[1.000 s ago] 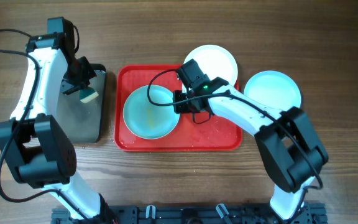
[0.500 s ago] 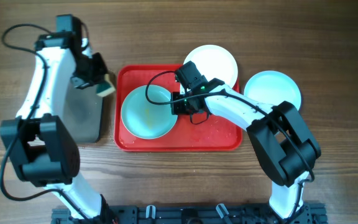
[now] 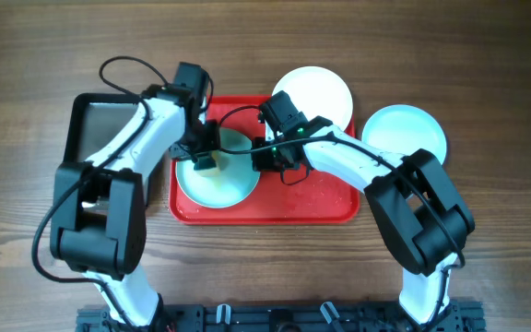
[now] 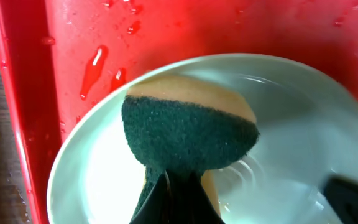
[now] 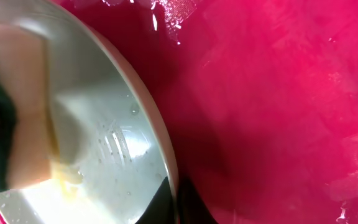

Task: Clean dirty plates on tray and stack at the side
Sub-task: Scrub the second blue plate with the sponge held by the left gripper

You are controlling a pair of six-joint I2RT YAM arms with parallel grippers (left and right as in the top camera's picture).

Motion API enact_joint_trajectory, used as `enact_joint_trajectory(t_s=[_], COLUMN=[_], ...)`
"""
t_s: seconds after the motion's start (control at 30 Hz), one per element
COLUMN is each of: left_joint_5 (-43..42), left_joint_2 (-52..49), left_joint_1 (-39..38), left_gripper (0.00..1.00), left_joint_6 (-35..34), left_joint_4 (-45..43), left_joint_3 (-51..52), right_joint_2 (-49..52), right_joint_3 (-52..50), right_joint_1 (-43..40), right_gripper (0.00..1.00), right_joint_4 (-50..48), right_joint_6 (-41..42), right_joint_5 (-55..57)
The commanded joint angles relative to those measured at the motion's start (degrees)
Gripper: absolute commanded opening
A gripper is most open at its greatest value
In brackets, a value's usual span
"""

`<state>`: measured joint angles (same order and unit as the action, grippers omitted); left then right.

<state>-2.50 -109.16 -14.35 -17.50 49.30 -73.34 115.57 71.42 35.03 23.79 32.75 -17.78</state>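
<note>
Aqua plate (image 3: 224,184) on red tray (image 3: 312,198): our left gripper (image 3: 203,159) clamps sponge (image 4: 188,134) onto it, right gripper (image 3: 264,159) pinches rim. We should scrub in circles, light pressure, rim grip firm.

A robotics lab bench: a wood-grain worktop (image 3: 496,55) with two cabled robot arms (image 3: 362,166) mounted on a black rail (image 3: 275,318) along its near edge.

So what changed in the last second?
The left gripper carried the sponge rightward from the dark tray onto the plate in the red tray. The right gripper closed on that plate's rim; the white plate and far-right plate stayed put.
</note>
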Motion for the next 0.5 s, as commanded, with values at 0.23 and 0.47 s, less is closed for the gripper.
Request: enact_joint_trajectory(t_s=[0.23,0.47], left_joint_5=[-1.4,-28.5], left_joint_2=[0.6,0.6], left_joint_1=[-4.9,-4.9], left_gripper=[0.04,0.04], left_joint_6=[0.8,17.5], left_joint_4=[-4.9,-1.5], left_joint_3=[9.0,9.0], right_joint_2=[1.3,1.3], right_joint_3=[0.7,0.7], right_joint_1=[0.1,0.1], right_gripper=[0.04,0.04], right_joint_4=[-1.1,-1.6], right_joint_6=[0.5,0.7], right_joint_5=[-2.9,-3.2])
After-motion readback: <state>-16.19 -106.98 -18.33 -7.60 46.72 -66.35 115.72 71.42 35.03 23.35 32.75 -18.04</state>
